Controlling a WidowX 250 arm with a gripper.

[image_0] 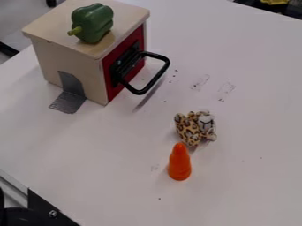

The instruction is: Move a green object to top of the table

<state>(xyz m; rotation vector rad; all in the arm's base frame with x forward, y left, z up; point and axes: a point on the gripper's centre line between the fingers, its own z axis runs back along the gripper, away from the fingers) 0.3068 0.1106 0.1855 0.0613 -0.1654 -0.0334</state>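
A green toy bell pepper [92, 23] rests on the flat wooden top of a small box [69, 66] at the upper left of the camera view. Its short yellow-green stem points toward the lower left. The white table [236, 57] spreads out below and to the right of the box.
The box has a red front with a black handle [158, 82] sticking out over the table, and grey tape at its base. A leopard-spotted plush toy [190, 129] lies right of centre, just behind an upright orange cone-shaped object [179, 162]. Black hardware occupies the lower-left corner.
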